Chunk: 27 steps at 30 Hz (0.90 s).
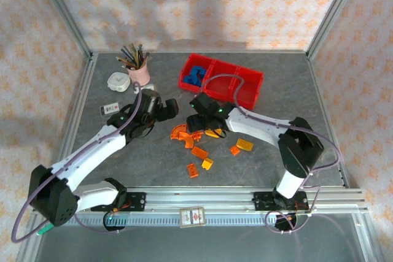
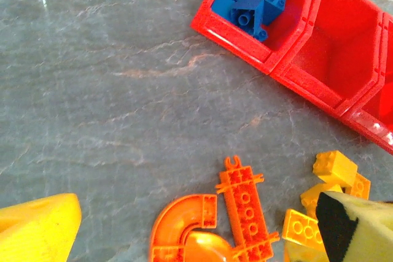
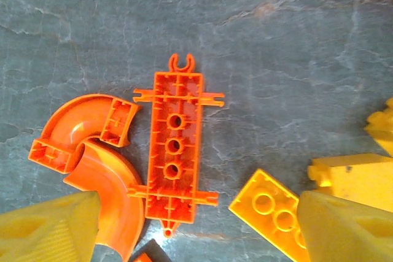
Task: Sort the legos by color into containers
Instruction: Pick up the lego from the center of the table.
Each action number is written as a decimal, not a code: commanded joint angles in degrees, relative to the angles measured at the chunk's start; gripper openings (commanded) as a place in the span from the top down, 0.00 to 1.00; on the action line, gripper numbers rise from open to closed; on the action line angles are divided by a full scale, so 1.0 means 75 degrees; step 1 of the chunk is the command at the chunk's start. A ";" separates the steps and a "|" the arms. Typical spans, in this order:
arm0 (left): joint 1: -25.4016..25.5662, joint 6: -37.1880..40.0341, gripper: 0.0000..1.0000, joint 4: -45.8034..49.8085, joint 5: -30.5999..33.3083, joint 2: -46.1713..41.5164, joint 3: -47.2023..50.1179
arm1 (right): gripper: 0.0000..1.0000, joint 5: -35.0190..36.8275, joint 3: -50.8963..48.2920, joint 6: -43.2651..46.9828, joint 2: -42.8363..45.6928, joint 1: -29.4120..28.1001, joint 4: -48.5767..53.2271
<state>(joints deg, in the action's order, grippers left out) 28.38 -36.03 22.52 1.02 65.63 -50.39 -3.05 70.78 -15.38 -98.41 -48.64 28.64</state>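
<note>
The red containers (image 1: 244, 98) stand at the back of the table, and the left compartment holds several blue legos (image 1: 196, 77) (image 2: 252, 1). In front of them lie orange and yellow legos: a long orange plate (image 3: 175, 151) (image 2: 245, 207), curved orange pieces (image 3: 80, 121) (image 2: 178, 219), a yellow plate (image 3: 270, 207) and yellow bricks (image 2: 334, 167). My right gripper (image 1: 199, 126) (image 3: 196, 213) hangs open over this cluster, with the long orange plate between its yellow fingers (image 3: 49, 225). To the left, my left gripper (image 1: 172, 108) (image 2: 199, 225) is open above the table and holds nothing.
A pink pencil cup (image 1: 139, 73), a white round dish (image 1: 118, 81) and a small card (image 1: 110, 108) sit at the back left. More orange legos (image 1: 199, 151) and yellow ones (image 1: 244, 145) lie scattered nearer the front. A metal rail (image 1: 245, 197) runs along the front edge.
</note>
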 commanded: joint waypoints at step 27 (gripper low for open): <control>-0.0057 -0.0721 0.01 0.0663 0.0128 -0.1912 0.1617 | 0.60 0.0969 0.1192 -0.0439 -0.2406 -0.0354 -0.0362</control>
<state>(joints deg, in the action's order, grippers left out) 28.38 -40.71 26.39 1.89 52.25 -38.83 2.04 78.78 -18.20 -115.85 -50.98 26.70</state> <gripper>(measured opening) 0.994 0.432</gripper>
